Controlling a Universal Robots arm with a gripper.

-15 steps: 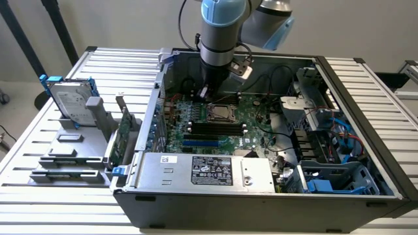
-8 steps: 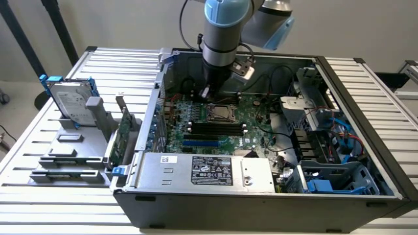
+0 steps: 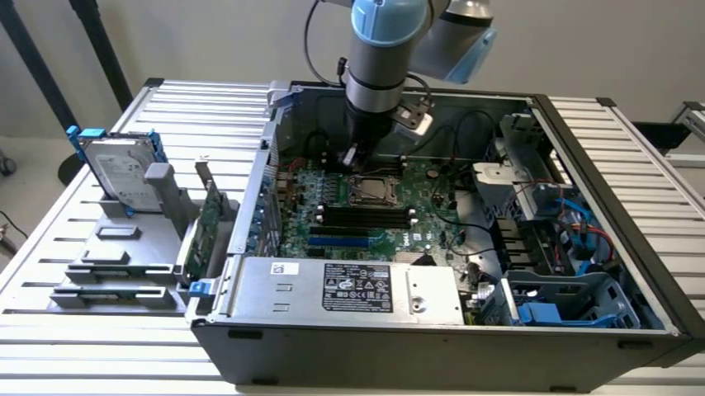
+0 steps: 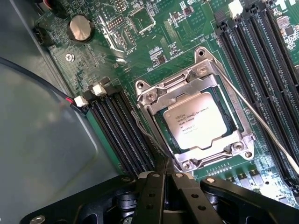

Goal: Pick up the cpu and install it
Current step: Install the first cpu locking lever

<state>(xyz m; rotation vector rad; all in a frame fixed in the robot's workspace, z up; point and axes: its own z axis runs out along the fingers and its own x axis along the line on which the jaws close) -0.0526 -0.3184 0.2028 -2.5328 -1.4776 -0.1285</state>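
Cpu, the small flat square chip with a silver-grey metal lid (image 4: pixel 198 121), already lies flat within the square metal socket frame (image 4: pixel 150 97) mid-board on the green motherboard (image 4: pixel 154 51), which is likely why the black gripper (image 4: pixel 164 179) hovers empty, fingers pressed together, at the frame's corner.

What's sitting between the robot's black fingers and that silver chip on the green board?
In the wrist view, the metal rim of the socket frame lies between the shut fingers and the cpu, which sits inside that frame.
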